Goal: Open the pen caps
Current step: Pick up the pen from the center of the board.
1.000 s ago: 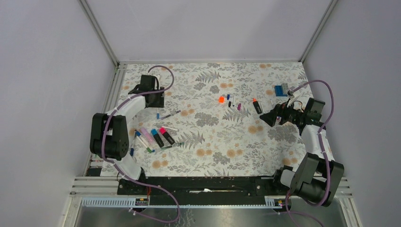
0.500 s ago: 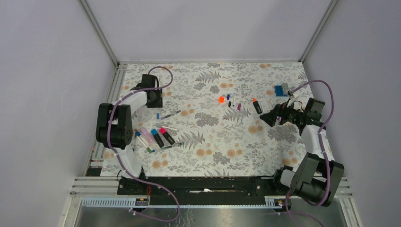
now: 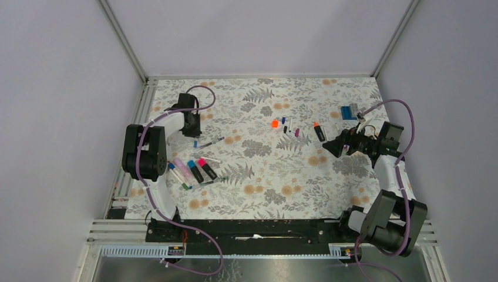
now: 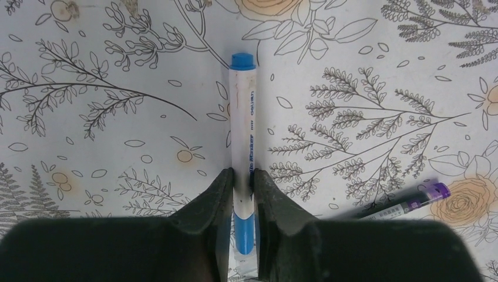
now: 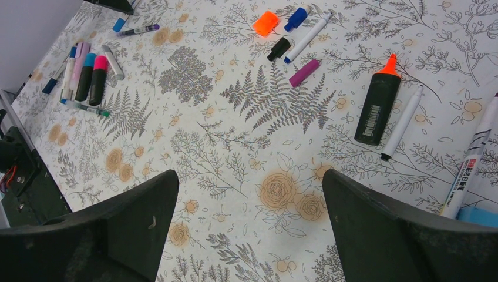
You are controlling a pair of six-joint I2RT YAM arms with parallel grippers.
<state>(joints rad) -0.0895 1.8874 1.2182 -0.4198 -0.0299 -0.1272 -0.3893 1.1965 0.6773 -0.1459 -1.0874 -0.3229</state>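
Top external view: a flowered cloth (image 3: 264,176) is spread over the whole table. The left arm (image 3: 144,150) is reached toward the far left of the cloth, and the right arm (image 3: 387,170) is raised over the right side.

The left gripper (image 4: 242,179) is pointed down at the cloth and is nearly closed, its two fingers pressed against either side of a white marker (image 4: 242,129) lying flat. Blue is seen at the marker's far end and again between the fingers; which of these is the cap cannot be told. A purple pen (image 4: 405,205) lies just to the right of that gripper, apart from the marker.

The right gripper (image 5: 249,173) is held above the cloth with its jaws spread wide, and nothing is gripped in it.

A black highlighter (image 5: 376,114) with its orange tip bared lies ahead of the right gripper. Three highlighters (image 5: 88,73) are laid side by side at the near left, lilac, blue and pink caps fitted on them.

Loose caps are scattered near the middle of the far side: an orange cap (image 5: 266,22), a purple cap (image 5: 304,72) and a black cap (image 5: 279,49).
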